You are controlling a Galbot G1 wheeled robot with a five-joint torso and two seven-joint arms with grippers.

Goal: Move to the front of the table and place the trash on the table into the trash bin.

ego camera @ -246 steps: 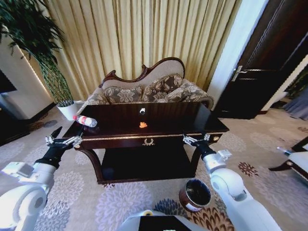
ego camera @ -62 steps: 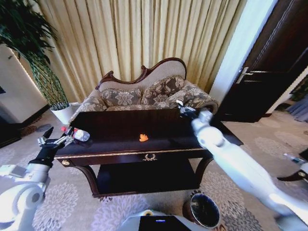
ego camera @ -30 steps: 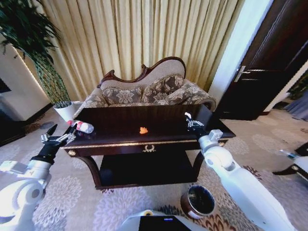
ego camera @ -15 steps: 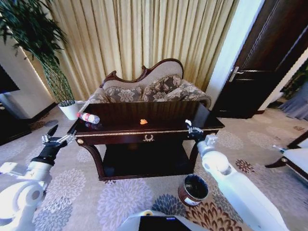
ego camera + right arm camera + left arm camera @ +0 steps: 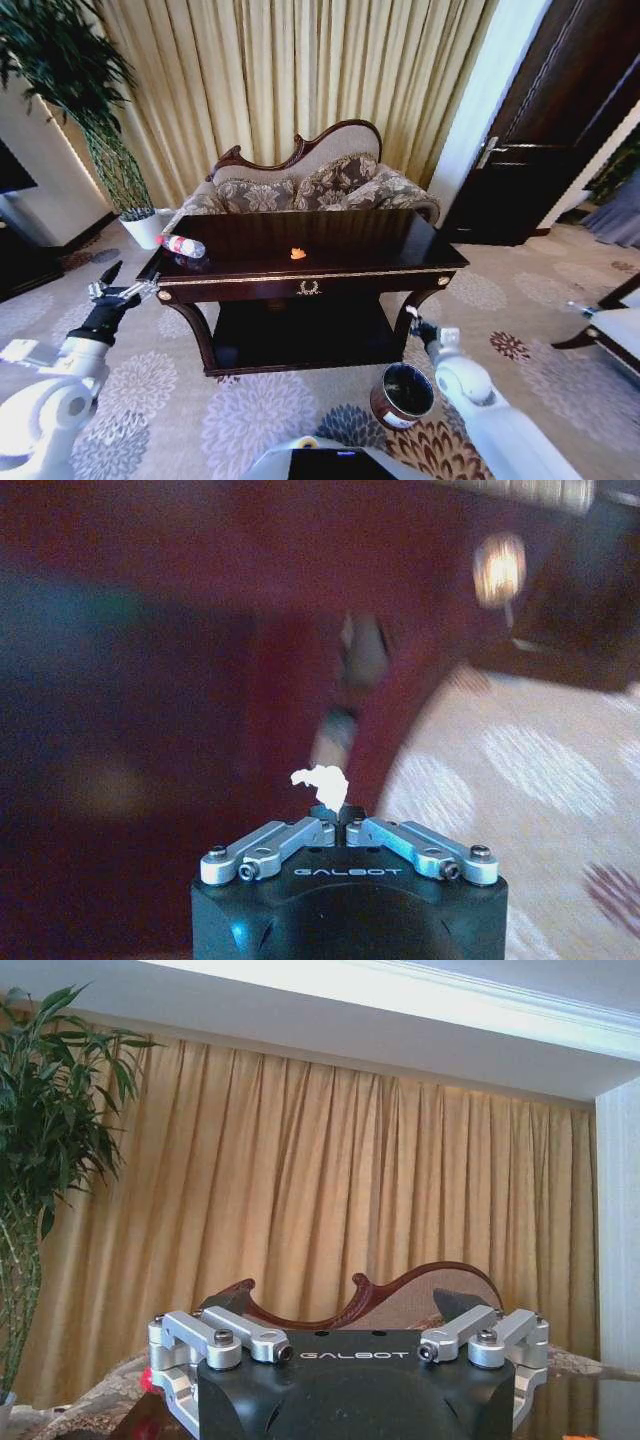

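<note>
Right gripper (image 5: 416, 326) has dropped off the table (image 5: 400, 240), now low just above the trash bin (image 5: 403, 394), fingers pinching the white scrap (image 5: 320, 778). Orange scrap (image 5: 298, 253) and bottle (image 5: 183, 246) remain on the table. Left gripper (image 5: 125, 291) waits spread at the left end.

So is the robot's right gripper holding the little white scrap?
Yes, the right gripper is shut on the white scrap, which sticks out from between its fingertips.

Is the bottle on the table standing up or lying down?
Lying down. The bottle rests on its side at the left end of the table, its long side flat along the dark top.
</note>
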